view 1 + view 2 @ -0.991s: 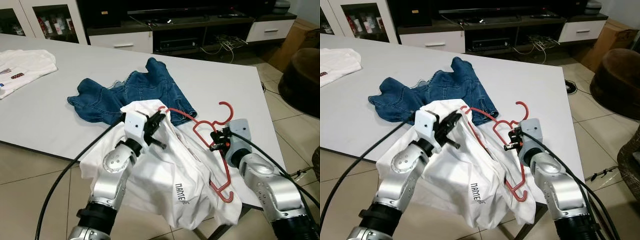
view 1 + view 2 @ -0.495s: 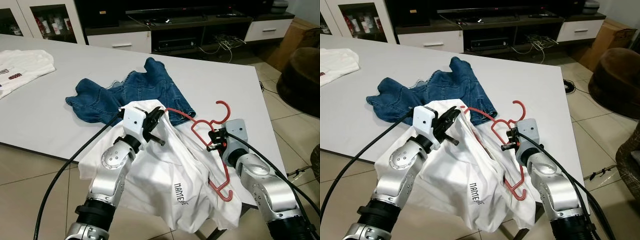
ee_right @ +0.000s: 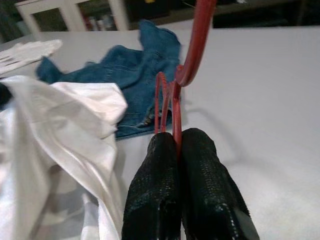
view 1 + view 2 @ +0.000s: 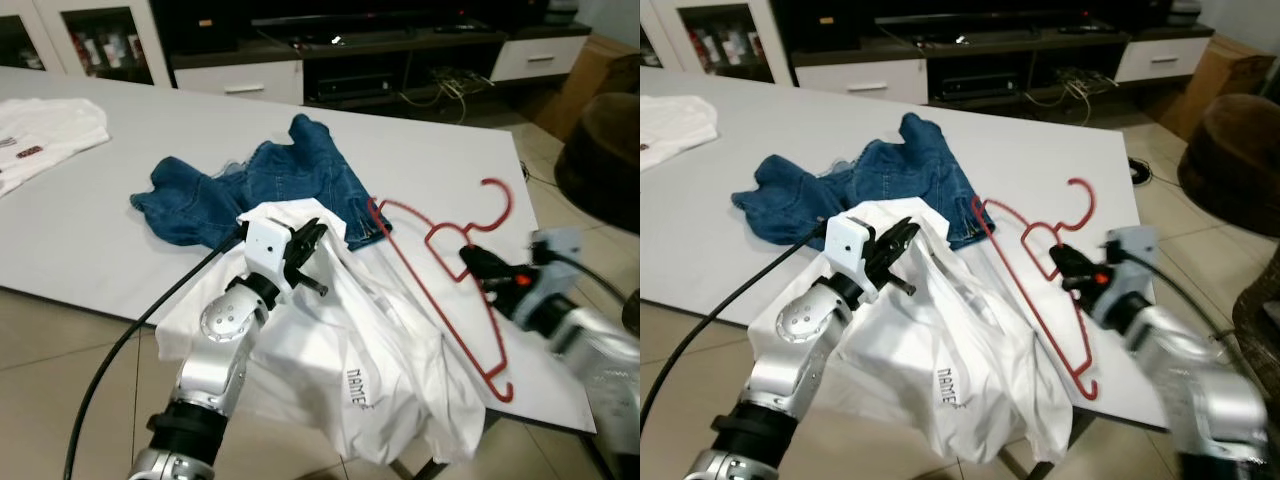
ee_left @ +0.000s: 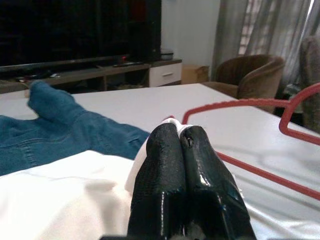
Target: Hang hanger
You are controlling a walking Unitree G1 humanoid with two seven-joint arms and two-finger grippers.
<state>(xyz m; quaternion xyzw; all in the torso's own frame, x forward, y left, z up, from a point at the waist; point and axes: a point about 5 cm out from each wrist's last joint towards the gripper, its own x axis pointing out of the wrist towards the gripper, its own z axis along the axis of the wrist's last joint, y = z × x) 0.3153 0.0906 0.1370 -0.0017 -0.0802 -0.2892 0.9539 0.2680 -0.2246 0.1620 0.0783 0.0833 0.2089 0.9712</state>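
White table (image 4: 90, 230) in a living room. Near edge: left gripper (image 4: 308, 243) clenched on white shirt (image 4: 350, 350); right gripper (image 4: 1065, 268) at 3 o'clock, clamped on red hanger (image 4: 445, 275), just out of the shirt. Behind, jeans (image 4: 250, 185). Hanging not yet done, probably.

Blue jeans (image 4: 270, 185) lie crumpled on the white table (image 4: 90, 230).

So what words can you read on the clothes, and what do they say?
"NAME...": black letters on the white T-shirt, running sideways; the rest is too blurred to read.
Print on the second white shirt at the table's far left: too small to read.
Jeans and red hanger: no words.
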